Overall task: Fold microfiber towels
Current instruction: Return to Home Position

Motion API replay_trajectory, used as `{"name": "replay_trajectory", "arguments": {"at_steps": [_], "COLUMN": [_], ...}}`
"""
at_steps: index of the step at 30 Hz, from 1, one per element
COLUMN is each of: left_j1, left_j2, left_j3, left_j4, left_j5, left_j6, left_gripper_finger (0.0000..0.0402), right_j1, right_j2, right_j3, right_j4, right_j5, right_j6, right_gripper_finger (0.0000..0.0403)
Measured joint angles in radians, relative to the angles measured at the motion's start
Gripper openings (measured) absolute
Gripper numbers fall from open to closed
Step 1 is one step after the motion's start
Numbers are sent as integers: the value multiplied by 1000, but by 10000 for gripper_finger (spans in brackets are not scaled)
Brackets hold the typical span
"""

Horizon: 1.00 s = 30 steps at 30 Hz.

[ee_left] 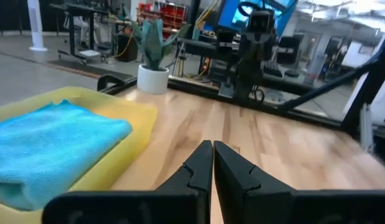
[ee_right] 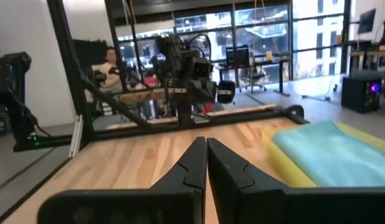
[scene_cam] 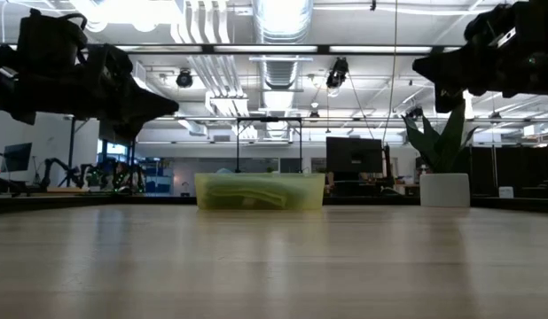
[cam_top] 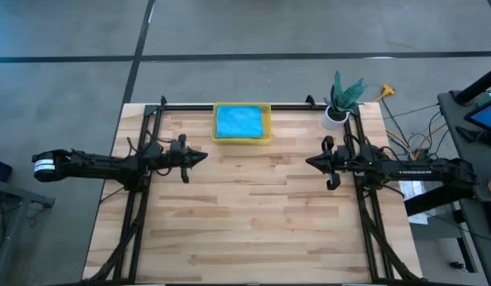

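Observation:
A folded teal microfiber towel lies on top inside the yellow bin at the table's far edge, also seen in the left wrist view and the right wrist view. My left gripper hovers shut and level at the table's left, pointing toward the middle. My right gripper hovers shut and level at the right, facing it. Both are above the wood and hold nothing. Any towels beneath the top one are hidden.
A potted plant in a white pot stands at the far right corner. A black frame rail runs along the table's far edge and down both sides. Bare wooden tabletop spreads between and in front of the arms.

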<state>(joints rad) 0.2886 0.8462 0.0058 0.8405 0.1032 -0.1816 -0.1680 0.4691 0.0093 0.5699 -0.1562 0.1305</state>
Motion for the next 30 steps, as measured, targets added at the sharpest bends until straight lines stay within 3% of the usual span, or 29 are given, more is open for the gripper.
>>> {"name": "replay_trajectory", "arguments": {"at_steps": [6,17,25,30], "left_j1": [0,0,0,0], "left_j2": [15,81,44,-54], "left_j3": [4,4,0,0], "left_j4": [-3,-4,-31,-228], "left_j5": [0,1,1,1], "left_j6": [-19,-21,-21,-21], "left_gripper_finger": [0,0,0,0], "right_j1": [0,0,0,0], "right_j2": [3,5,-62,-132], "right_j3": [0,0,1,1], "right_j4": [2,0,-21,-28], "right_j5": [0,0,0,0], "right_j6": [105,98,97,97], "right_gripper_finger": [9,9,9,9]}}
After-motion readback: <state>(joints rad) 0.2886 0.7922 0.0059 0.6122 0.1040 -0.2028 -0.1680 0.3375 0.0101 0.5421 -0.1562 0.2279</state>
